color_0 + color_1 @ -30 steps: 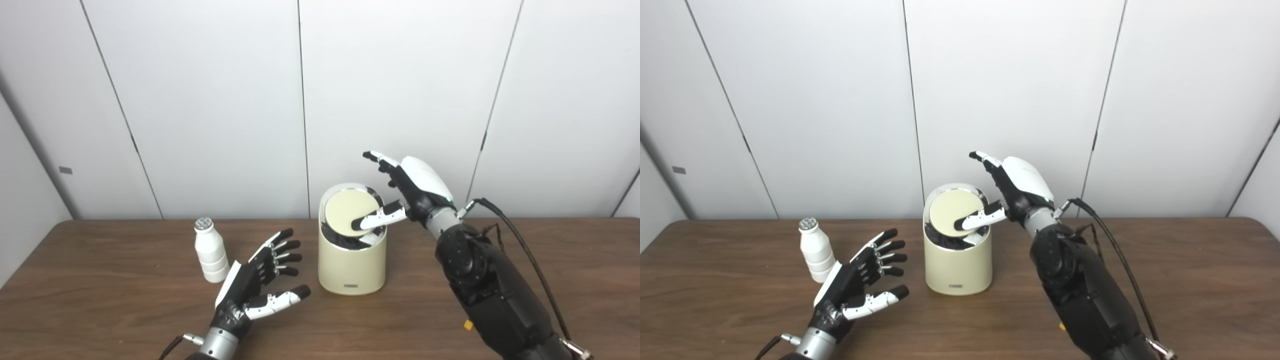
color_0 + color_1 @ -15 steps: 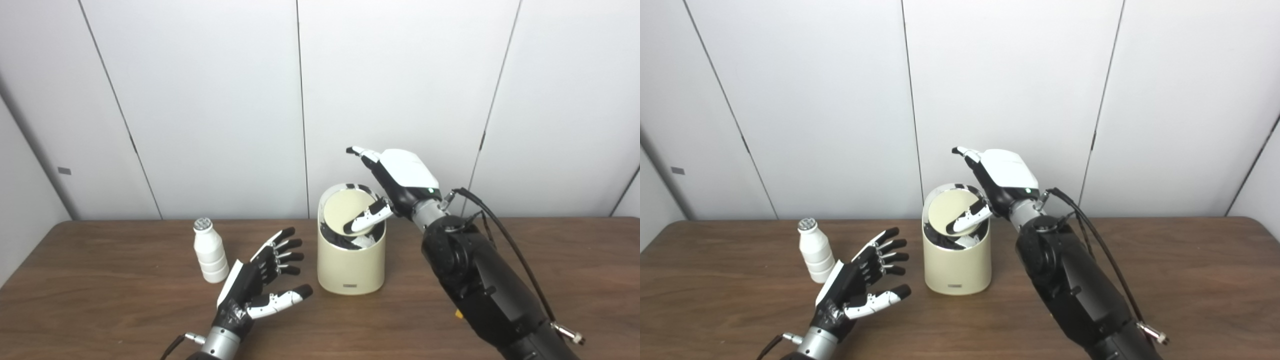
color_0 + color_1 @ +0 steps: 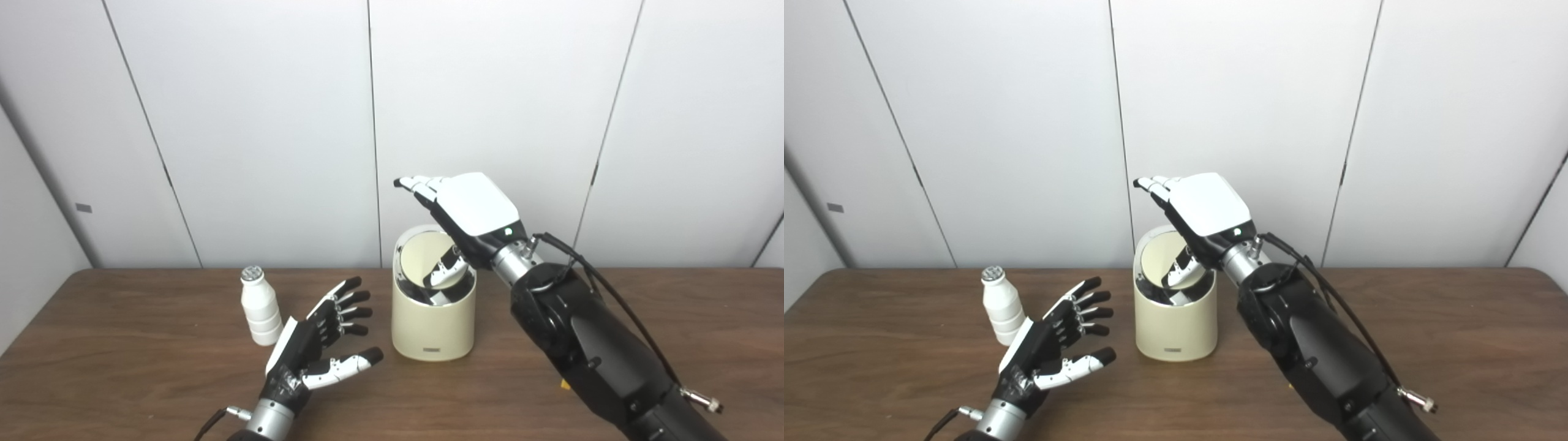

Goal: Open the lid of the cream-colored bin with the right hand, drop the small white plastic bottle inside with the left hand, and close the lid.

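Observation:
The cream-colored bin stands mid-table. Its round lid is still shut, flush in the slanted rim, pressed by the thumb of my right hand. That hand hovers over the bin's top with its fingers stretched out to the left, holding nothing. The small white plastic bottle stands upright to the left of the bin. My left hand floats open between bottle and bin, palm facing right and fingers spread, touching neither.
The brown wooden table runs across the view, with white wall panels behind it. My right forearm crosses the table right of the bin, with a black cable alongside.
My right hand has swung left and rolled over the bin, and its thumb has moved over the lid, which is still shut. The left hand and the bottle have stayed put.

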Motion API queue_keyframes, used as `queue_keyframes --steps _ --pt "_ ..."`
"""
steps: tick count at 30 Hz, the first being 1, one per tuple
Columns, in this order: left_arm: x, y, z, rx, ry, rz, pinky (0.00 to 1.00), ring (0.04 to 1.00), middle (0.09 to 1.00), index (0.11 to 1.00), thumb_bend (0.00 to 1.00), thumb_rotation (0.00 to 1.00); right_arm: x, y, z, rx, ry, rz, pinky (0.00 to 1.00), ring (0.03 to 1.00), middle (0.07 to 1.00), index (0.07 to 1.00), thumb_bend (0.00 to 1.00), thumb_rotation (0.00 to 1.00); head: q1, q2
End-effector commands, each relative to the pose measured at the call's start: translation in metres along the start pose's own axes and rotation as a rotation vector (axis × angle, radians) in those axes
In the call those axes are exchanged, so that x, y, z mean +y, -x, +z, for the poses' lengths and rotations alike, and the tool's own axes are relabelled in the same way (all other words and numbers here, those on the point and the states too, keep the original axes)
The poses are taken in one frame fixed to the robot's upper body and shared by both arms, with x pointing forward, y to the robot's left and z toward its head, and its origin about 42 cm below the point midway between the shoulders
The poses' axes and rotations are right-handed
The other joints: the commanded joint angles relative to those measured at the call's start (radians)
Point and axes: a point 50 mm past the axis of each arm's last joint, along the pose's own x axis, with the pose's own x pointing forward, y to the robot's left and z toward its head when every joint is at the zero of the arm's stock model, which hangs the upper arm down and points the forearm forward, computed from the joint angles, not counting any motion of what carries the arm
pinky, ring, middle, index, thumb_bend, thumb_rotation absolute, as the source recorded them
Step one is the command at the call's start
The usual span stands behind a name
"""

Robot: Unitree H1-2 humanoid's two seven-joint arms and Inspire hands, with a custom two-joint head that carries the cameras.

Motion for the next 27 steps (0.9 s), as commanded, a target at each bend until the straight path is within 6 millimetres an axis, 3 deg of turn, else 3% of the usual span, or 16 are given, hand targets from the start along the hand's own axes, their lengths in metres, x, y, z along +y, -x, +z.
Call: queue_keyframes --steps 1,5,8,15,27 --pt "0.003 -0.009 0.015 -0.063 -0.008 0.005 0.69 0.787 0.857 0.925 0.75 0.2 -0.008 -0.002 -0.012 0.029 0.047 -0.016 0.71 0.833 0.884 0.88 0.93 0.13 0.001 0.001" --pt "0.004 -0.008 0.016 -0.062 -0.005 0.005 0.69 0.785 0.856 0.924 0.75 0.19 -0.012 -0.002 -0.014 0.056 -0.02 -0.011 0.71 0.827 0.885 0.882 0.93 0.14 0.002 0.002" --pt "0.005 -0.008 0.016 -0.06 -0.002 0.003 0.69 0.785 0.856 0.923 0.74 0.18 -0.017 -0.002 -0.015 0.116 -0.165 0.011 0.73 0.838 0.903 0.895 0.9 0.17 -0.001 0.001" --pt "0.006 -0.007 0.015 -0.057 -0.013 0.003 0.69 0.781 0.848 0.919 0.75 0.19 -0.032 -0.001 -0.027 0.185 -0.41 -0.029 0.67 0.831 0.877 0.88 0.86 0.22 -0.002 0.003" --pt "0.006 -0.007 0.014 -0.052 -0.012 -0.002 0.69 0.782 0.851 0.924 0.75 0.2 -0.056 0.015 -0.05 0.24 -0.563 -0.181 0.57 0.757 0.828 0.846 0.86 0.27 -0.008 0.002"
